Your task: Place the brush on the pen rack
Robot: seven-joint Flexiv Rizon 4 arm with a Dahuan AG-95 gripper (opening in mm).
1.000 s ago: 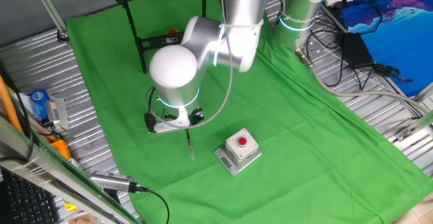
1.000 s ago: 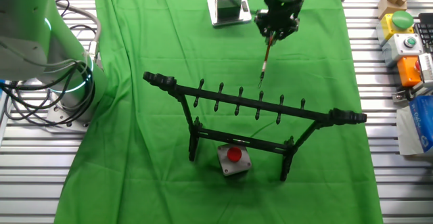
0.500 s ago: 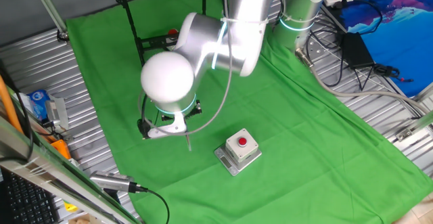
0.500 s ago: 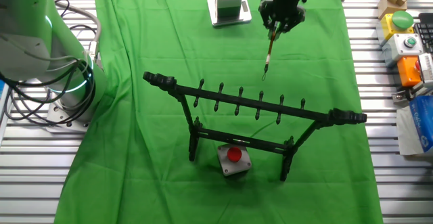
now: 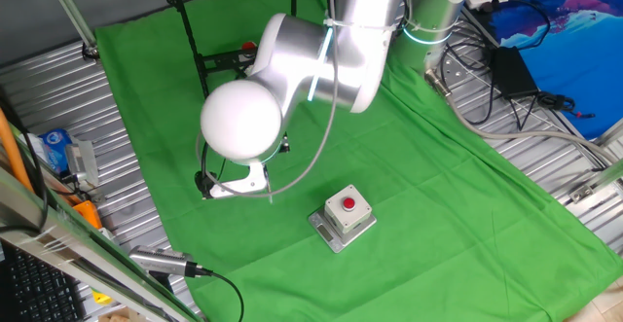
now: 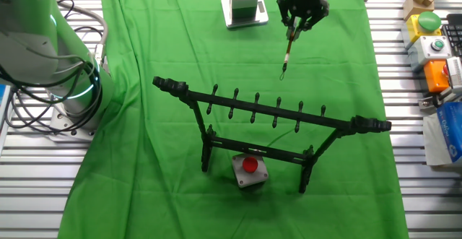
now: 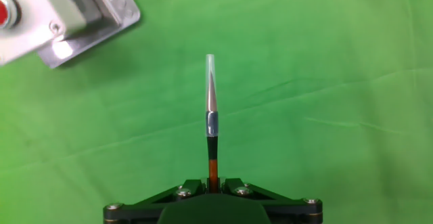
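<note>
Brush in the pincer, hanging above the cloth, rack not yet reached

The gripper is pinching the brush by its upper shaft, its fingers closed tight on it in the hand view, and the brush is held slantwise over the green cloth, well apart from the pen rack standing nearer the middle of the table. The brush tip is pointing past the grey box with a red button, which is sitting just beside the travel path. I judge the risk to be the thin shaft swinging or slipping in so narrow a grip, or the dangling loop catching a peg or the top bar if the approach is too low
</note>
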